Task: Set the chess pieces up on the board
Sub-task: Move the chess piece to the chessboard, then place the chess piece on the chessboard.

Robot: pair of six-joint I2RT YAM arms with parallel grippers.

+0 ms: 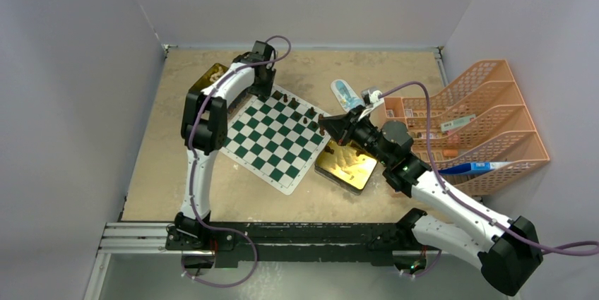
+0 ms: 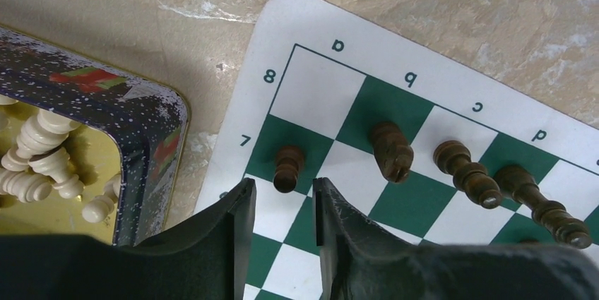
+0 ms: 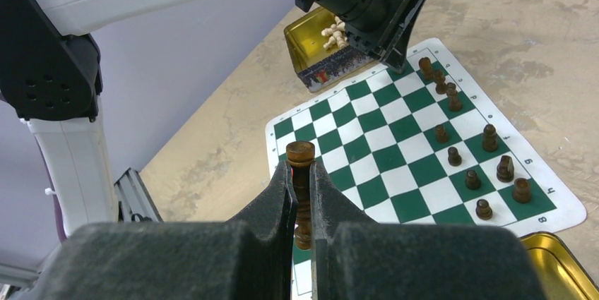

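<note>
Nearest the arm bases, on the sandy table: a shallow gold tin, open, just off the right-hand corner of the board. Too much glare inside to tell the contents.

Just past that tin, over the board's right edge: the right gripper, clenched on a dark brown piece. Held upright and off the surface, round head poking up past the jaws, foot showing below them.

Beyond, the board itself, flat and turned cornerwise to the arms. Standing along its right and far edges, mostly in the outer two rows: some ten or eleven dark brown pieces.

At the far corner: the left gripper, released, jaws parted with nothing between them, tips low by row 7. Right at the mouth of the gap, gripped by neither jaw: a brown pawn, upright on the green square beside the 7 mark. Next along, a knight, then two taller figures.

Farthest, close against the board's far-left edge: a dark speckled tin, gold inside, open. Heaped in it, lying on their sides: cream pieces.

Off to the right, well apart from the board: an orange tiered rack, with a blue-and-white packet in a near tier.
</note>
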